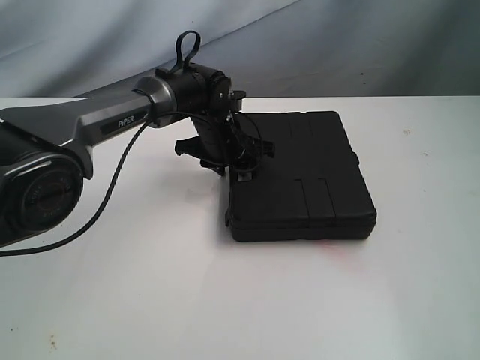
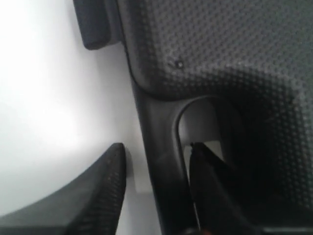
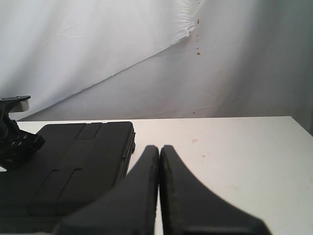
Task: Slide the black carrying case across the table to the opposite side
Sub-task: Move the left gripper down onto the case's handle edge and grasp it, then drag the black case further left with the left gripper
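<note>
White desk (image 1: 150,300), nearest: a faint red smear (image 1: 334,246) just before the case (image 1: 300,176). The case lies flat, somewhat right of middle. I judge the slide part done at most, desk remaining either side. Left hand (image 2: 156,152) spread astride the handle (image 2: 149,112), one finger (image 2: 210,191) in the cut-out. Right hand (image 3: 159,149) pressed together, empty, apart. Beyond: cloth backdrop (image 1: 337,45). Nothing obstructs.

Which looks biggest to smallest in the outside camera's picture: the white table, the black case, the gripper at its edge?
the table, largest
the case, second
the left gripper, smallest; its dark outline blends into the case
</note>
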Robot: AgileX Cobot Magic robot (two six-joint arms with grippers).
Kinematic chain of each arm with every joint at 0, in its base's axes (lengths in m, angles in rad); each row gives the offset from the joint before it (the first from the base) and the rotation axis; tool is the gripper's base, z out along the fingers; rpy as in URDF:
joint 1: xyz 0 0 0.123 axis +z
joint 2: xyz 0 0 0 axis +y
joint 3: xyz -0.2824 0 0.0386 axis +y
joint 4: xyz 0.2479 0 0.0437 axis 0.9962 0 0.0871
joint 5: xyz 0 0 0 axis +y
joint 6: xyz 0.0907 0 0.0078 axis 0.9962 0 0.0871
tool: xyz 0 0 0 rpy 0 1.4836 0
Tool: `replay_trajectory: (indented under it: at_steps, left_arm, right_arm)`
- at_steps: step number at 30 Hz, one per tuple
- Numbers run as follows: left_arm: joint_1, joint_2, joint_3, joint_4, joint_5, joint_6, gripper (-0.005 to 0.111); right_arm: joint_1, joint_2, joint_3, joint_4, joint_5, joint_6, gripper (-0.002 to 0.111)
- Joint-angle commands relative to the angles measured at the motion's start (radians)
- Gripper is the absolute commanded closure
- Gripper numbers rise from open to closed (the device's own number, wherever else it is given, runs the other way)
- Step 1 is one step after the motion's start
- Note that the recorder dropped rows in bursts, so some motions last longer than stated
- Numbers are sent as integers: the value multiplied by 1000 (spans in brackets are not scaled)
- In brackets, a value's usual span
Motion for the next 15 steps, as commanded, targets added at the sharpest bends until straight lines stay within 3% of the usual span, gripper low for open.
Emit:
replay_trajectory:
  at_steps: [1,5,10,15]
  left_arm:
    - [-5,4,-6,-4,-7,0,65]
    - [-5,4,-6,-4,-7,0,73]
    - [-3,4,-6,-4,-6,0,107]
    - [-1,4,-6,-6,-1,-37,107]
  right_arm:
    - [-6,-5,4,8,-10,-9,108]
    - [-6,-5,4,8,-10,-9,108]
    - [-6,-5,4,8,-10,-9,108]
    - [-6,-5,4,8,-10,-9,108]
